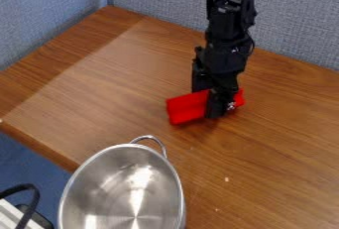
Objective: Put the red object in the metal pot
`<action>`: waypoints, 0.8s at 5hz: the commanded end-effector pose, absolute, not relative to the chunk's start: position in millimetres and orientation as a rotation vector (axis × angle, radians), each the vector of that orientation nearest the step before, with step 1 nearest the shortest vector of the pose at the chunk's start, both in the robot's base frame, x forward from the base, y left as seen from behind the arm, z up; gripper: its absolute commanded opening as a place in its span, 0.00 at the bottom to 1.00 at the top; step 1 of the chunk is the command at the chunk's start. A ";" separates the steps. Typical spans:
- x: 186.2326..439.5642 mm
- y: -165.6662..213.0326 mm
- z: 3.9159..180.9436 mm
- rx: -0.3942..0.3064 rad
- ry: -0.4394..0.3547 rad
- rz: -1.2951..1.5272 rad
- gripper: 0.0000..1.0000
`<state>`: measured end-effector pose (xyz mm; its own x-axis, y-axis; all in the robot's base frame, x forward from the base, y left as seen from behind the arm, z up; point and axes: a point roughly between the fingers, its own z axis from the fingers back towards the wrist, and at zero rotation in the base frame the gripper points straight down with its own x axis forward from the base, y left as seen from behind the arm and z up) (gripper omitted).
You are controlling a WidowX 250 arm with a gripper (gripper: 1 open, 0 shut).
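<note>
- The wooden table [272, 178] is the largest thing here; it carries the red object, which lies in its middle part, well apart from the pot.
- The metal pot [82, 178] stands at the near edge of the view, low and to the left in the picture. Its mouth is open upwards, so the object can be put in from above.
- The black robot arm [228, 23] comes down from the top of the view. I judge that the step in hand is the grasp, just before the lifting.
- The gripper [217, 101] is closed on the red object, with its fingers pointing down around it. How firm the grip is, I cannot tell.
- The red object [184, 108] lies under and between the fingers. Its longer visible part comes out on the pot's side, and a small red part shows on the other side. It is outside the pot.
- The small loop handle [150, 139] is on the pot's rim, at the side facing the object. The next move calls for raising the object straight, carrying it above this handle and the rim, then releasing it over the pot's inside.
</note>
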<state>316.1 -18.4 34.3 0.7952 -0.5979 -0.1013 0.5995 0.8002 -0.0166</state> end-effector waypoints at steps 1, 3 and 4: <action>315.9 -16.0 48.2 0.025 0.067 -0.578 0.00; 310.2 -15.0 57.2 0.017 0.058 -0.499 0.00; 307.6 -14.5 60.9 0.011 0.054 -0.486 0.00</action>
